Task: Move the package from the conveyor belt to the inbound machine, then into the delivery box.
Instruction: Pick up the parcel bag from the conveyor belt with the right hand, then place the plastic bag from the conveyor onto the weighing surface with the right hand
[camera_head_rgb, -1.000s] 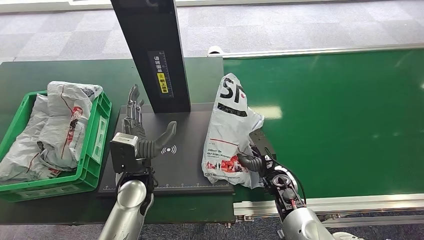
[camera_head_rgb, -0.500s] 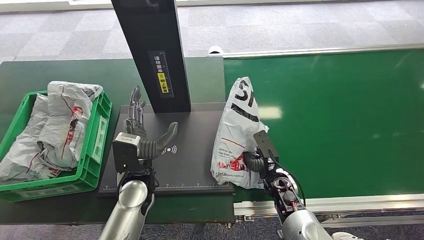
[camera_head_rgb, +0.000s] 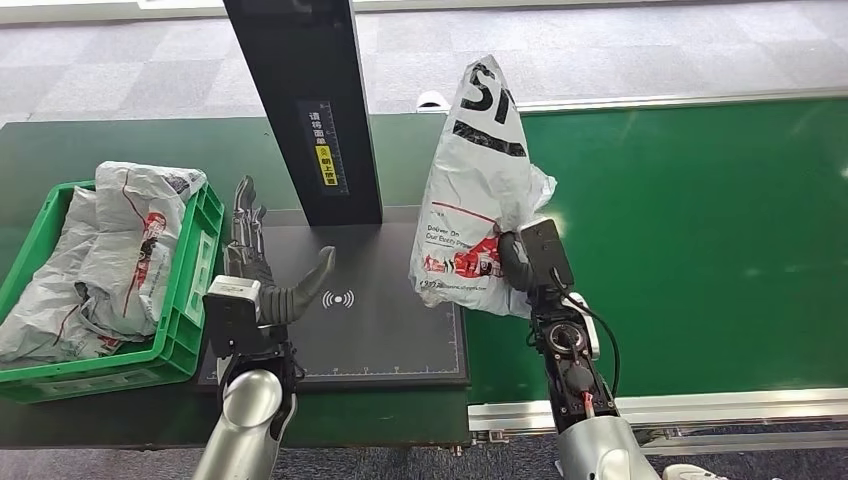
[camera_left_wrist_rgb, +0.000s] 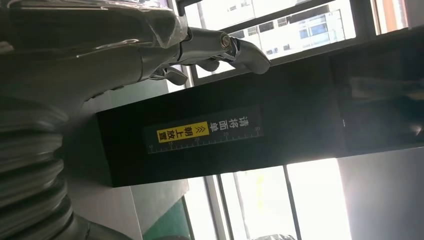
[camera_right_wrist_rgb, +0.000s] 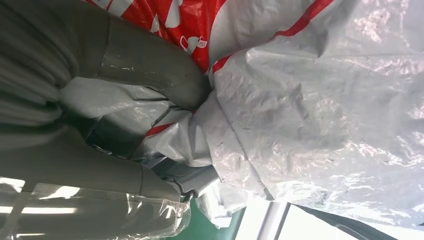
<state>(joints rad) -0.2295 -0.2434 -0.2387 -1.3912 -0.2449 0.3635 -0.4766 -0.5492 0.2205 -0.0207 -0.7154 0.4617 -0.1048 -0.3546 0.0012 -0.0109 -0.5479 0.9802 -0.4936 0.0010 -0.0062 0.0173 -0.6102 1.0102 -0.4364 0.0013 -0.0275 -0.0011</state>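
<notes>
My right hand (camera_head_rgb: 518, 258) grips a white plastic package (camera_head_rgb: 473, 180) with red and black print and holds it up in the air, over the seam between the green conveyor belt (camera_head_rgb: 690, 230) and the black inbound machine plate (camera_head_rgb: 370, 320). In the right wrist view the thumb (camera_right_wrist_rgb: 150, 65) presses into the crumpled bag (camera_right_wrist_rgb: 310, 115). My left hand (camera_head_rgb: 262, 270) hovers open over the plate's left side, fingers spread, beside the machine's black post (camera_head_rgb: 305, 100). The green delivery box (camera_head_rgb: 190, 290) stands at the left.
The delivery box holds several white packages (camera_head_rgb: 110, 250). The black post with a yellow label (camera_left_wrist_rgb: 185, 134) rises behind the plate. A metal rail (camera_head_rgb: 660, 405) edges the belt's near side. Grey carpet floor (camera_head_rgb: 620, 50) lies beyond the belt.
My right hand has lifted the package off the belt and plate edge, raising it well up and slightly back. My left hand has shifted a little left and toward me.
</notes>
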